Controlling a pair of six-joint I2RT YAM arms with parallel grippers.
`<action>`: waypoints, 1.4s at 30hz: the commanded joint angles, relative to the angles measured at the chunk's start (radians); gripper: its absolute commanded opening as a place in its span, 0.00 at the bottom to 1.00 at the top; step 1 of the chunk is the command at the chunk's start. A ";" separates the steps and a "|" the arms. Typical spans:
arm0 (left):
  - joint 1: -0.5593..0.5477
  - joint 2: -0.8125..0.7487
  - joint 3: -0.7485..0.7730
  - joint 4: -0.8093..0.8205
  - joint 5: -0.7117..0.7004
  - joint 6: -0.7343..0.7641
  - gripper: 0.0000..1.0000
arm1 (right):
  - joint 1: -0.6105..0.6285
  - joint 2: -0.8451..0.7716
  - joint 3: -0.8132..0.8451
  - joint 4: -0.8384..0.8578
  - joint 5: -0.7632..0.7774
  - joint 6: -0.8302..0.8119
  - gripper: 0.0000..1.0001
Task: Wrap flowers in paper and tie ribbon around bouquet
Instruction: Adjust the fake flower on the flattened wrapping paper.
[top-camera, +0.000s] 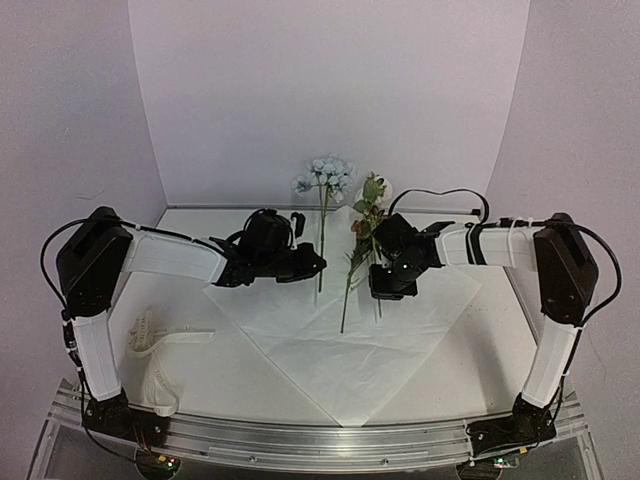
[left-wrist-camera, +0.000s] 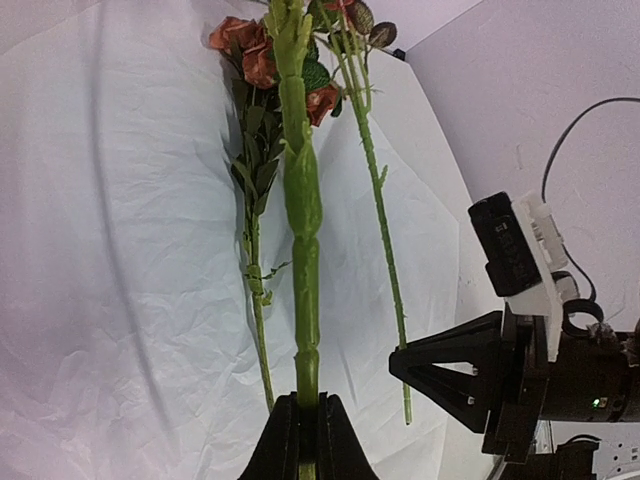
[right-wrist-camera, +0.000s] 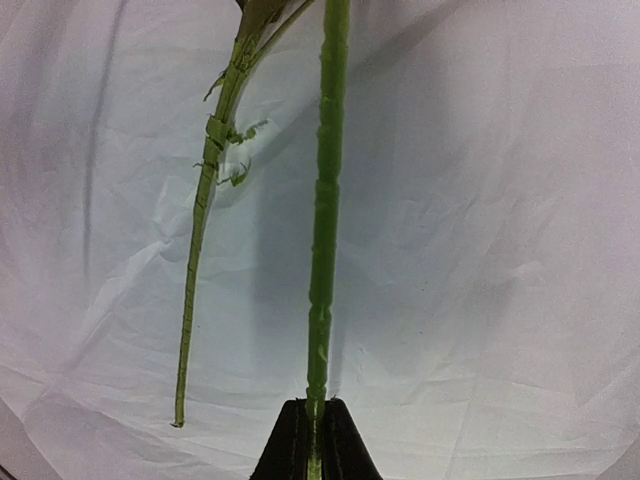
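While both arms reach in over the paper (top-camera: 350, 350), I'm looking at two solid grips. Left gripper (left-wrist-camera: 307, 430) is pinched narrow on a thick stem (left-wrist-camera: 303, 200), the jaws hard against it on both sides. That stem runs straight away from the fingers over the white sheet. Right gripper (right-wrist-camera: 315, 435) is the same story: clamped down on a second stem (right-wrist-camera: 325, 200), no gap showing. A thin stem (right-wrist-camera: 203, 230) lies loose on the paper just beside it.

From overhead, the flowers (top-camera: 345, 215) sit between the two grippers, across the paper's far corner. The blue bloom (top-camera: 328, 175) is at the far end, nearer the left gripper. A red sprig (left-wrist-camera: 262, 55) with dark leaves is on the right gripper's side. The paper lies flat on the counter (top-camera: 235, 385), one corner pointing at me. The ribbon (top-camera: 175, 339) is loose on the counter by the left arm, well apart from the flowers and off the paper.
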 joint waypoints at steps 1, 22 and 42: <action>-0.019 0.089 0.091 0.039 0.039 -0.040 0.00 | -0.028 -0.031 0.029 0.061 -0.046 0.036 0.00; -0.065 0.324 0.268 -0.064 0.090 -0.145 0.00 | -0.068 0.053 0.011 0.147 -0.300 0.088 0.00; -0.070 0.401 0.315 -0.099 0.136 -0.160 0.00 | -0.061 0.082 -0.049 0.178 -0.406 0.128 0.00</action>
